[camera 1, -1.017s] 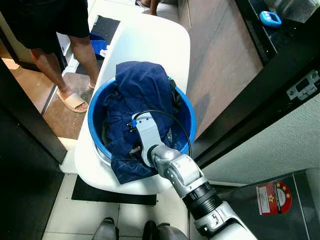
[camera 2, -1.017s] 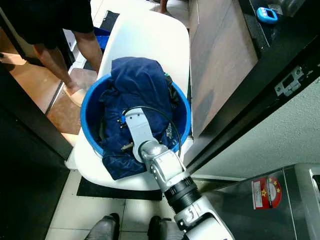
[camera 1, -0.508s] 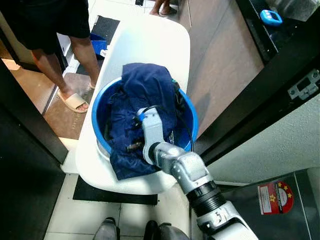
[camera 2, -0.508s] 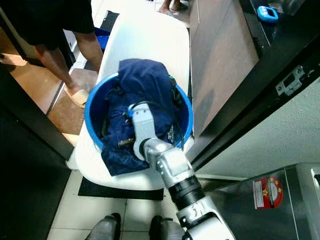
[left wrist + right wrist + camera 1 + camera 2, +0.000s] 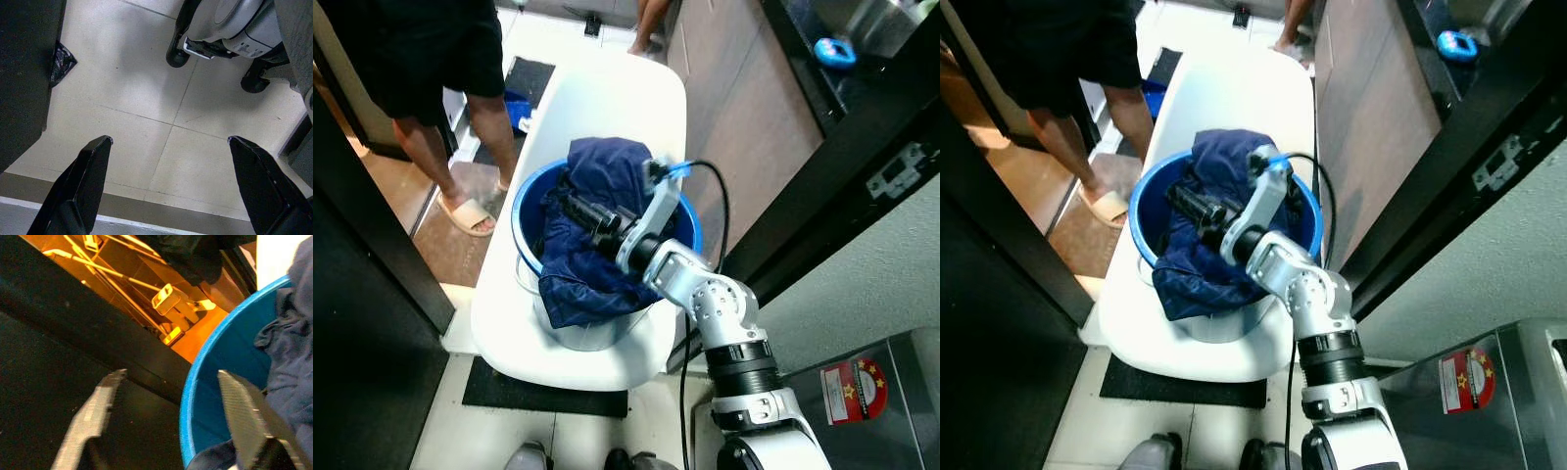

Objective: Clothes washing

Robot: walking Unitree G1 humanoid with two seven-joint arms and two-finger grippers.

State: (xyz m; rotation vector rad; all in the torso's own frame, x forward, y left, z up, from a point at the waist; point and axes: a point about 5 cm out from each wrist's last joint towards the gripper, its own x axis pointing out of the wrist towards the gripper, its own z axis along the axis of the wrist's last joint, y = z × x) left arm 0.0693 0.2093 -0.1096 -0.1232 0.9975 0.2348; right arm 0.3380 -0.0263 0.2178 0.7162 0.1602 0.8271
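Floor tiles, pale and square, are seen under the left gripper, whose jaws are spread wide and hold nothing; the robot's own feet are seen beyond them. White tabletop, long and with rounded corners, is placed between a person's legs on the robot's left and a brown cabinet wall on its right. A blue basin is set on the near part of this tabletop. Dark blue clothes are piled inside the basin, and one part is hung over its near rim. The right gripper is reached across the pile, low above the cloth. Its jaws are parted and nothing is held between them; in the right wrist view one finger is seen inside the basin rim and the other outside it.
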